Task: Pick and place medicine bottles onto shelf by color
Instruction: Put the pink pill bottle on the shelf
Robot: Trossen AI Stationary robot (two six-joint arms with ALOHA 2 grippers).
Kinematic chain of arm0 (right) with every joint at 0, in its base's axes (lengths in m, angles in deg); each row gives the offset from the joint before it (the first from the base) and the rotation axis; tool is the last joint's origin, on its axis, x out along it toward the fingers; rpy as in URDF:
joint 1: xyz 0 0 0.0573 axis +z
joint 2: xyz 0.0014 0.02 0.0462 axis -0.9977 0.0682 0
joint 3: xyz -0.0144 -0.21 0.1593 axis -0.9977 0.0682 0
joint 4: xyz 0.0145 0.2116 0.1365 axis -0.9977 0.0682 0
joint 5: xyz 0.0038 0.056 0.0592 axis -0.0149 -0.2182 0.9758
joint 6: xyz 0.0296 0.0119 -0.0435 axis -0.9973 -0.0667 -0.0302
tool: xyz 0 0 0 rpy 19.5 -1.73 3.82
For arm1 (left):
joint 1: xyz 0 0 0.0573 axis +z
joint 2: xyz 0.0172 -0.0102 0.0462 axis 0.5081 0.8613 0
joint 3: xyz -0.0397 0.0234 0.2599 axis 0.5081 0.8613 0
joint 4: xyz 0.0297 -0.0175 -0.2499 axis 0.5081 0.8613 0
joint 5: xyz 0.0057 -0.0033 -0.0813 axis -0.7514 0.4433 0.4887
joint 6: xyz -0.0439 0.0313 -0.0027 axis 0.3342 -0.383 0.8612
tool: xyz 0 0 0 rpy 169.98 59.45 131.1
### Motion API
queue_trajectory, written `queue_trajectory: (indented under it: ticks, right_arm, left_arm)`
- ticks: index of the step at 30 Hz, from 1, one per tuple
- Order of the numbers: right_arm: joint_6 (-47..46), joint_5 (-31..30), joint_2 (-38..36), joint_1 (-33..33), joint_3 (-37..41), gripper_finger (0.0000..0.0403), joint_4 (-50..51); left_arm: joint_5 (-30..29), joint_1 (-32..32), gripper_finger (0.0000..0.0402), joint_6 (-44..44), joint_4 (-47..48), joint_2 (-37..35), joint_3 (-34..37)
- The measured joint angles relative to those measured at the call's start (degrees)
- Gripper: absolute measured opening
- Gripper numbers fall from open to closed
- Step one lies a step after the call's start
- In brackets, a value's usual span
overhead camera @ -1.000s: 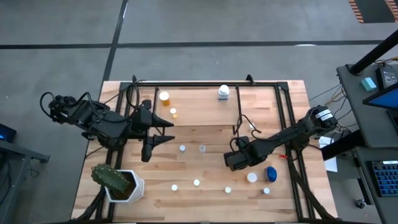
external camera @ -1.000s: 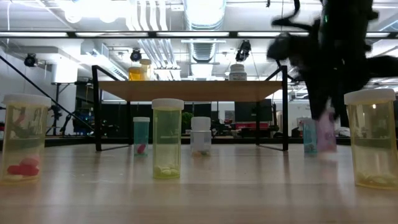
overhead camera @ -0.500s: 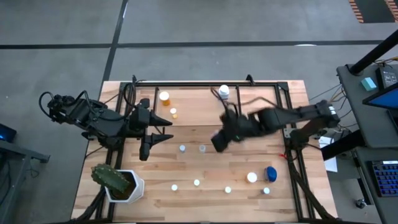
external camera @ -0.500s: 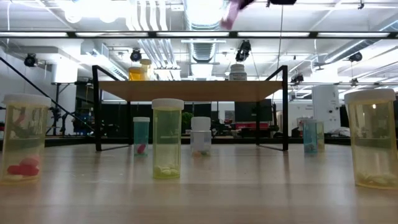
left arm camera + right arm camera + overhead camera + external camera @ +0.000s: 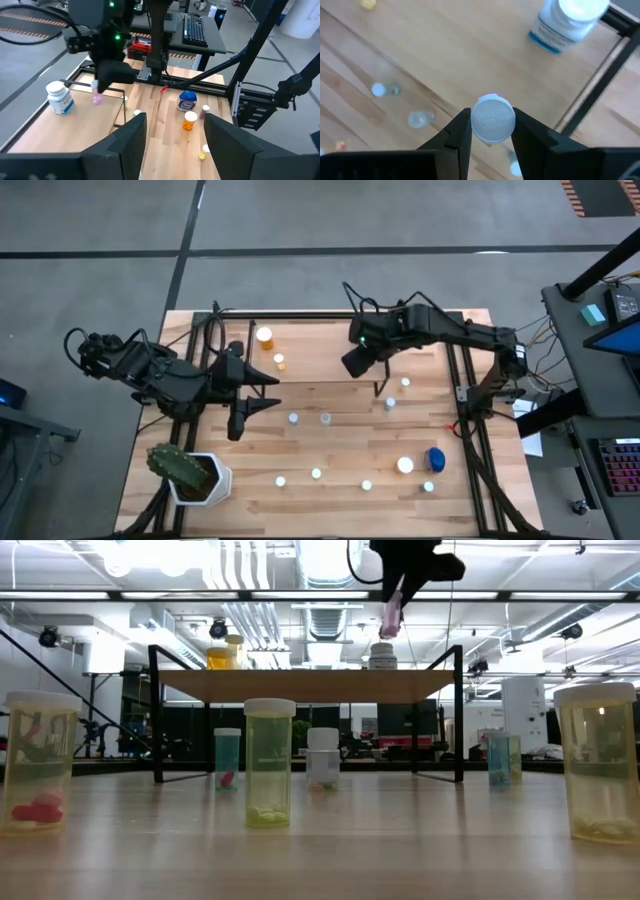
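Light-wood desk (image 5: 330,460) carries my shelf (image 5: 320,345); above the shelf's edge my right hand (image 5: 392,615) pinches a pink medicine bottle (image 5: 390,616), white cap up, held clear of the board near a white bottle (image 5: 567,22). My left hand (image 5: 175,125) hovers open, empty, over the desk's left.

Right pincer (image 5: 492,131) raised high, pointing down, fingers (image 5: 454,133) clamped on a bottle (image 5: 492,119); left pincer (image 5: 172,132) parked higher, fingers spread.
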Motion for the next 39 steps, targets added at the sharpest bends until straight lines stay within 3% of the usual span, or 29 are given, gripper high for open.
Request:
queue_trajectory:
  ticks: [6, 28, 31, 39]
  right_arm:
    - [1.89, 4.57, 3.39, -0.53, -2.17, 0.0109, -6.68]
    - [16.49, 2.85, 25.61, -6.79, -25.77, 0.0109, -3.13]
    - [21.95, 4.32, 27.08, -6.78, -26.86, 0.0109, -2.6]
    - [22.98, 4.31, 27.62, -6.8, -26.71, 0.0109, -0.51]
  left_arm:
    - [0.06, -1.99, 0.0182, 0.23, -0.33, -0.93, 0.0]
    - [-0.01, -1.9, 0.0182, -1.43, -0.09, -0.97, -0.02]
    - [-0.03, -1.9, 0.0182, -1.43, -0.09, -0.97, -0.02]
    - [-0.01, -1.9, 0.0182, -1.3, -0.08, -0.97, -0.02]
